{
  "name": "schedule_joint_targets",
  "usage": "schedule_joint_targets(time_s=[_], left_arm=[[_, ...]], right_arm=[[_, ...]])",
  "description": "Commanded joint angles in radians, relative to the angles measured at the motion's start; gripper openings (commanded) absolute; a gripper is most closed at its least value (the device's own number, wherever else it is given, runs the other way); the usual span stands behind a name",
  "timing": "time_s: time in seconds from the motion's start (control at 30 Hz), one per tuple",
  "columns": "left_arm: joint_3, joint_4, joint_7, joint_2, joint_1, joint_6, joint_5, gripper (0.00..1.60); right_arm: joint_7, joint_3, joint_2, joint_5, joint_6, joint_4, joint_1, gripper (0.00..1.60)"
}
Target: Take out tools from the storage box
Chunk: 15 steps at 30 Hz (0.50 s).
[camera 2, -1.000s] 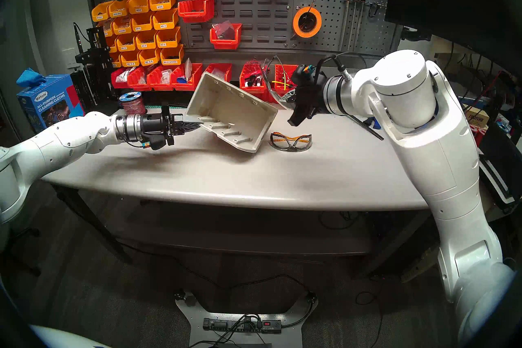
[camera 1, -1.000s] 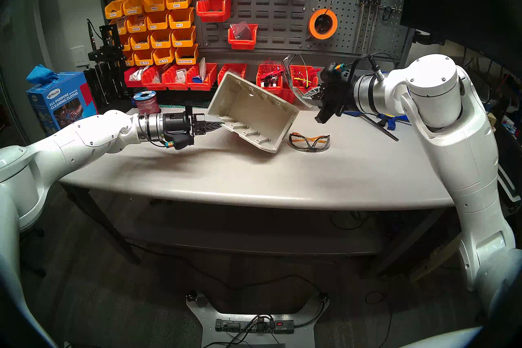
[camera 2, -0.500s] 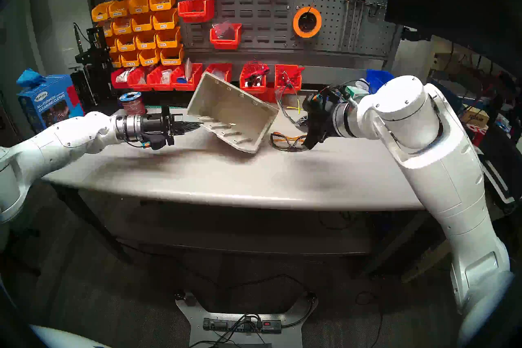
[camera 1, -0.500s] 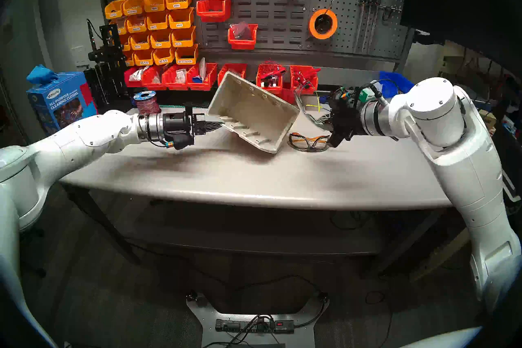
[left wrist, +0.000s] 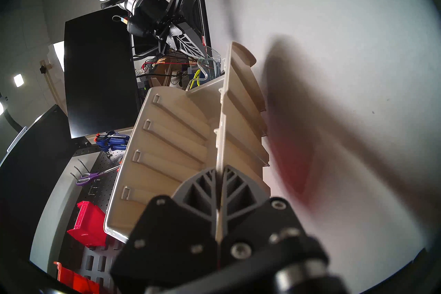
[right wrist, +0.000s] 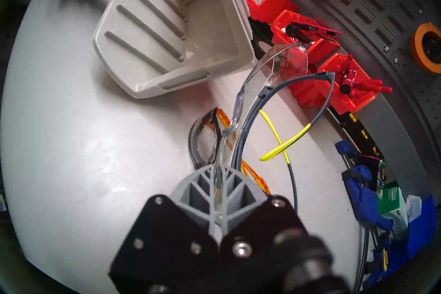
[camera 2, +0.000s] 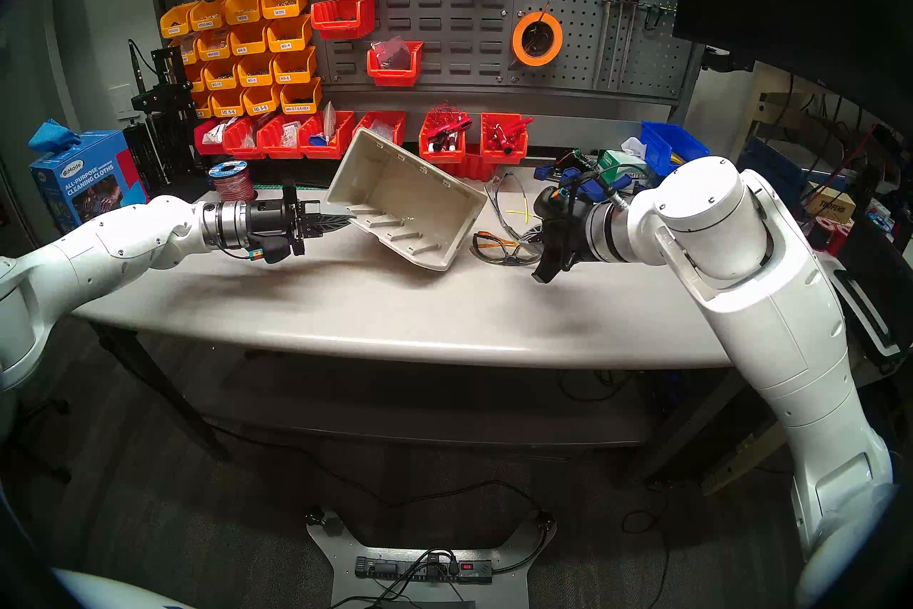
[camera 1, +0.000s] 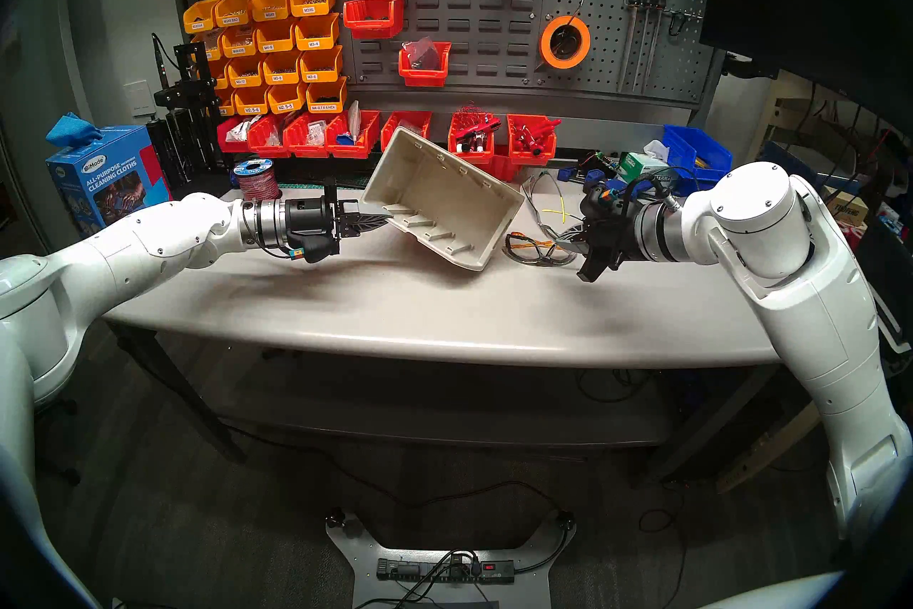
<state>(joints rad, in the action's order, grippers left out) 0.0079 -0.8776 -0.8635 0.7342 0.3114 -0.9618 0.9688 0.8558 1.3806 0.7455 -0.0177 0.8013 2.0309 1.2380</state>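
Pinching the lens of the grey-armed glasses (right wrist: pixel 274 86) in my right gripper (right wrist: pixel 218 181) low over the surface (camera 1: pixel 444 311) beside the orange pair (camera 1: pixel 538 247), I keep the left gripper (left wrist: pixel 218 181) clamped on the emptied, tilted storage box (camera 1: pixel 444 193).

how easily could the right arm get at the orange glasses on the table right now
Probably not yet. The orange glasses lie uncovered just below the right gripper, but that gripper is shut on the grey glasses, which it would have to set down first.
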Motion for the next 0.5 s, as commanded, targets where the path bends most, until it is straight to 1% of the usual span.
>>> schedule_joint_targets(time_s=[0.0, 0.2, 0.47], left_arm=[[-0.006, 0.001, -0.088, 0.002, -0.029, 0.002, -0.008, 0.0], [-0.006, 0.001, -0.088, 0.002, -0.029, 0.002, -0.008, 0.0], [-0.007, 0.001, -0.086, 0.002, -0.029, 0.002, -0.009, 0.0]], right_arm=[[0.016, 0.009, -0.006, -0.011, -0.006, -0.016, -0.017, 0.0], [0.03, -0.001, -0.005, -0.013, 0.002, -0.025, -0.026, 0.0], [0.026, -0.039, -0.012, 0.02, 0.017, -0.042, -0.051, 0.0]])
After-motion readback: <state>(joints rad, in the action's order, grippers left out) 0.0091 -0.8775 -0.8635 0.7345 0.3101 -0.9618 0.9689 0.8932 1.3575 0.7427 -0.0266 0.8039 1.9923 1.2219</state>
